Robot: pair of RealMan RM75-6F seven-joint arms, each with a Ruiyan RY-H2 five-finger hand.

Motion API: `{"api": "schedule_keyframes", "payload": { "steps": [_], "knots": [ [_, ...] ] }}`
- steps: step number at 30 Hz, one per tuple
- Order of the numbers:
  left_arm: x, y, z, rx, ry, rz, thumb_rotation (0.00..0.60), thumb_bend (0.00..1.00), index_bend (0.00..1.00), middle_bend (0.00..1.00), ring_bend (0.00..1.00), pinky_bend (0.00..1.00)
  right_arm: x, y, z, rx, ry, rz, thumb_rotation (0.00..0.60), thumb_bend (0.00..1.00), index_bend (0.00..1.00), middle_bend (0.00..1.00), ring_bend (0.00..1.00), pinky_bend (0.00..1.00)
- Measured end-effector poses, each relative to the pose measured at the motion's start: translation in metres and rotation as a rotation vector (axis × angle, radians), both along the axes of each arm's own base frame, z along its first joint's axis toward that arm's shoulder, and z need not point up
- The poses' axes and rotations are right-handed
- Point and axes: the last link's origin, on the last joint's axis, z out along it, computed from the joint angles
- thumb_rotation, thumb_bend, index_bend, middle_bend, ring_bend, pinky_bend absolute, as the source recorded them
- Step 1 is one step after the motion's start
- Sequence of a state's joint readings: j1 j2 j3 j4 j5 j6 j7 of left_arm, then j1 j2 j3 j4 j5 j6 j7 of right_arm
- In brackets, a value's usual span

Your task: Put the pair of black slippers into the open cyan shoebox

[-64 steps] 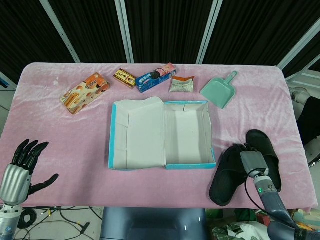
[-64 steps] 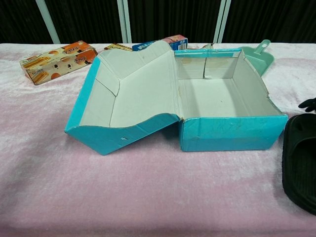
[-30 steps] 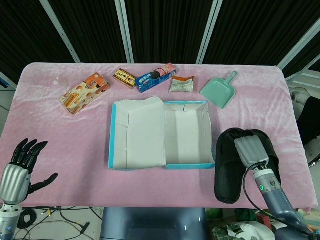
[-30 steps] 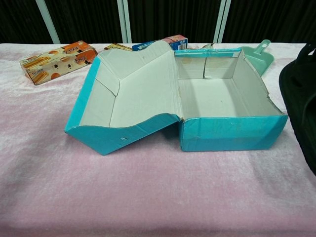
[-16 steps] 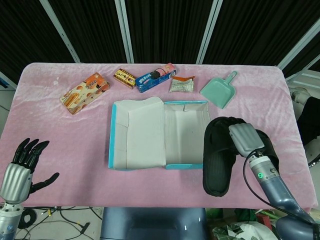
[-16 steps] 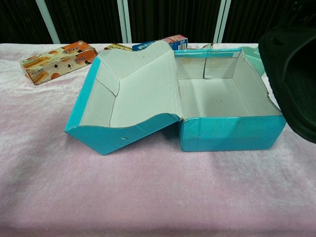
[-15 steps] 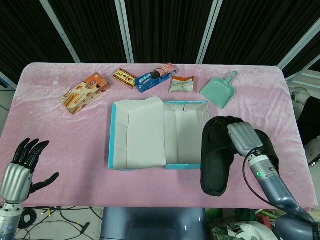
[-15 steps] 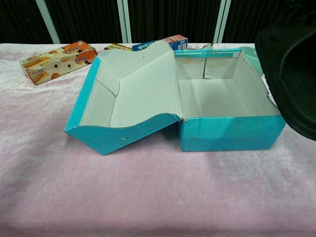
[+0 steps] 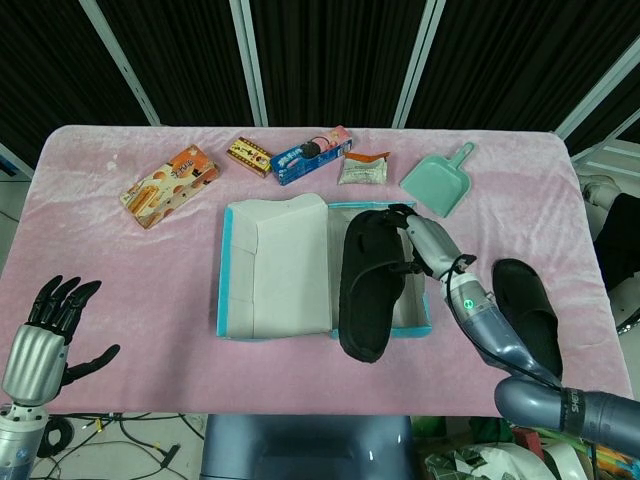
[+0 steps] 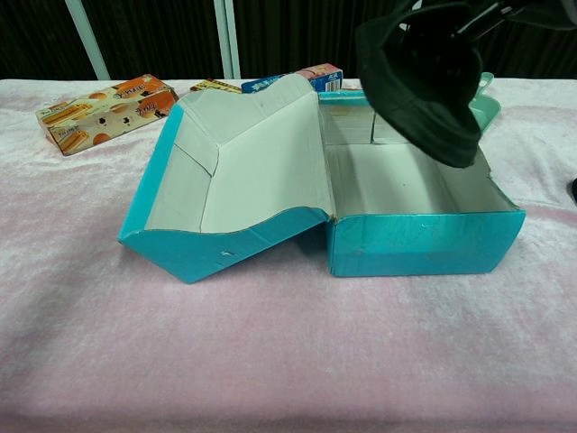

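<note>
My right hand [image 9: 422, 243] grips a black slipper [image 9: 368, 281] and holds it in the air above the open cyan shoebox [image 9: 412, 322]. In the chest view this slipper [image 10: 424, 77] hangs tilted over the shoebox [image 10: 424, 242], clear of its floor. The second black slipper [image 9: 524, 310] lies on the pink cloth to the right of the box. My left hand [image 9: 45, 335] hovers at the table's near left corner, fingers spread, holding nothing.
The box lid [image 9: 275, 265] lies folded out to the left. Along the far side sit an orange snack box [image 9: 168, 185], a small brown box [image 9: 248, 155], a blue biscuit pack [image 9: 310, 154], a wrapped packet [image 9: 363, 168] and a mint dustpan [image 9: 438, 182].
My right hand has carried the slipper up off the cloth and leftward, from beside the box's right wall to over the box. The left hand has stayed put.
</note>
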State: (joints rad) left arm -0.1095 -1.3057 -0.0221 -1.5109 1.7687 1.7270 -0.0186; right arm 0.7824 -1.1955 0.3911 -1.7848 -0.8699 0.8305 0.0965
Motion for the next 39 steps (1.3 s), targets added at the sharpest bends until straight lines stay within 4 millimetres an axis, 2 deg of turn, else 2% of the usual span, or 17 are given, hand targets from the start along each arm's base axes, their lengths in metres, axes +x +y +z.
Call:
{"api": "schedule_keyframes", "payload": {
  "steps": [8,17,29,39],
  "knots": [
    [-0.002,-0.002,0.002,0.007,0.004,0.020,0.600,0.00,0.10,0.18,0.09,0.08,0.011,-0.020,-0.038,-0.010,0.017,-0.011,0.600,0.31,0.42,0.40,0.08,0.16],
    [-0.005,-0.007,0.005,0.019,0.004,0.040,0.600,0.00,0.10,0.17,0.09,0.08,0.018,-0.038,-0.066,-0.046,0.030,-0.046,0.600,0.31,0.42,0.39,0.07,0.15],
    [-0.006,-0.007,0.007,0.027,0.009,0.054,0.600,0.00,0.09,0.17,0.09,0.08,0.013,-0.048,-0.091,-0.049,0.074,-0.072,0.600,0.30,0.42,0.39,0.07,0.15],
    [-0.009,-0.010,0.009,0.039,0.012,0.070,0.600,0.00,0.09,0.17,0.09,0.08,-0.001,-0.052,-0.100,-0.028,0.135,-0.064,0.600,0.27,0.42,0.39,0.06,0.15]
  ]
}}
